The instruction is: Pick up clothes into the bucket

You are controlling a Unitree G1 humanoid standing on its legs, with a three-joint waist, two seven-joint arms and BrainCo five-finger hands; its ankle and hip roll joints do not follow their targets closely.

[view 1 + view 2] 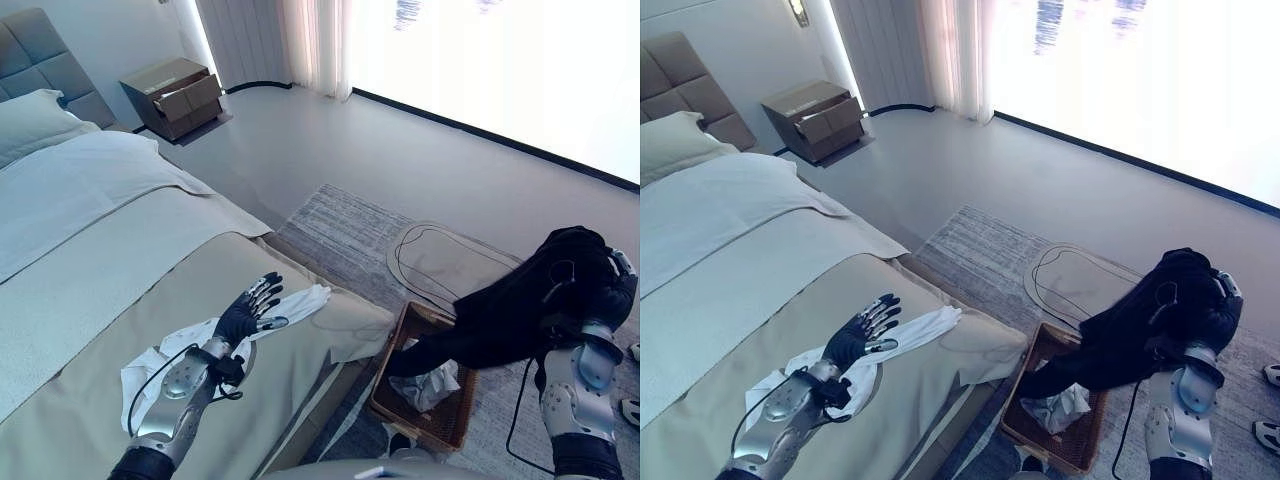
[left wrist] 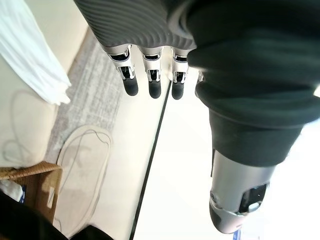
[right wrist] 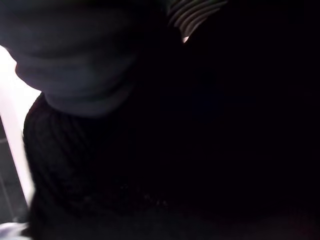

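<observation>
Your right hand (image 1: 612, 285) sits at the right edge of the frame, raised above the floor and wrapped in a black garment (image 1: 510, 315); its fingers are buried in the cloth, so you cannot tell from any view whether they are curled or straight. The garment drapes from that hand down and to the left, its lower end trailing into the basket (image 1: 395, 402) at the lower middle of the frame. The basket is a brown woven one standing on the rug (image 1: 340, 225) just beside the bed's corner, and a pale crumpled cloth (image 1: 430, 385) lies inside it under the black one. Your left hand (image 1: 250, 310) is in the lower left, over the bed (image 1: 90, 290), its fingers straight and spread, holding nothing. It hovers over a white shirt (image 1: 295, 305) spread across the tan bedcover. The shirt stretches from under your left forearm up to the right, toward the bed's edge. In the left wrist view the fingers (image 2: 152, 87) hang straight with the rug and a corner of the basket beyond them. A nightstand (image 1: 175, 95) with an open drawer stands in the upper left, next to the headboard.
</observation>
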